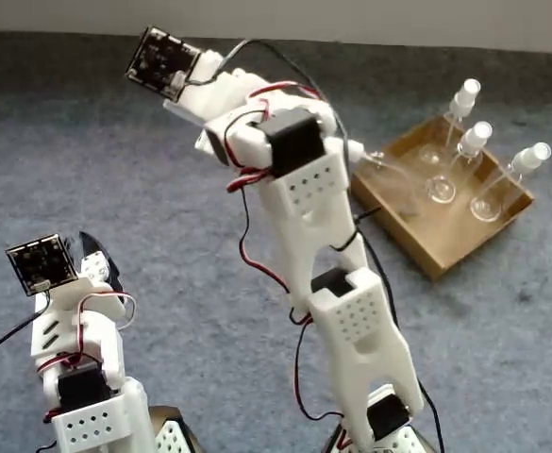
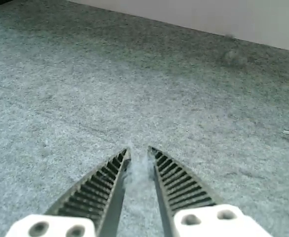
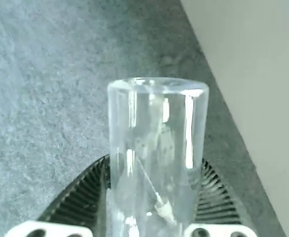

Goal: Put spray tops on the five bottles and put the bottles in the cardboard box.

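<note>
right wrist view: my right gripper (image 3: 155, 164) is clamped on a clear, cylindrical, plastic-looking bottle (image 3: 156, 128) above the grey carpet (image 3: 35, 98). likely light, smooth and slippery; hold mid-body, gently. my left gripper (image 2: 139, 150) is slightly parted, empty. the brown cardboard box (image 1: 426, 247) holds three white-capped clear bottles (image 1: 471, 142), which crowd its free space.

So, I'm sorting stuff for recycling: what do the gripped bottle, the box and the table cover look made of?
Bottle: clear and glossy, probably plastic, possibly glass; bright streaks on its wall and a thin tube visible through it. Box: brown matte cardboard, with flat thin walls. Table cover: grey felt or carpet-like fabric, with a fuzzy, fibrous surface.
</note>
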Robot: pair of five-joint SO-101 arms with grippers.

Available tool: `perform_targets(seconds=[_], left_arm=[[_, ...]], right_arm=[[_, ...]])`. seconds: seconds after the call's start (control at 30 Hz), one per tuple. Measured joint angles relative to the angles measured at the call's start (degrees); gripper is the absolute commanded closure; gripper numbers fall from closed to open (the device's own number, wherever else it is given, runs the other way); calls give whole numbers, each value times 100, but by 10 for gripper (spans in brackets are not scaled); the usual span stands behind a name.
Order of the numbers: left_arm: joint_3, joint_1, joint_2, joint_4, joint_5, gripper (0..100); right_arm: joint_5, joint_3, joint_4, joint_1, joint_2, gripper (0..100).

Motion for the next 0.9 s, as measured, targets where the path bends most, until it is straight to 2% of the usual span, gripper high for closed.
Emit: perform_targets(seconds=[0.33,0.57,0.9], left_arm=[[0,0,0,0,0,993],[0,0,0,0,0,993],[0,0,0,0,0,993]], right_arm=[[0,0,9,290,-1266,903],[-686,-9,9,299,-2382,903],[-782,-18,9,299,-3578,903]])
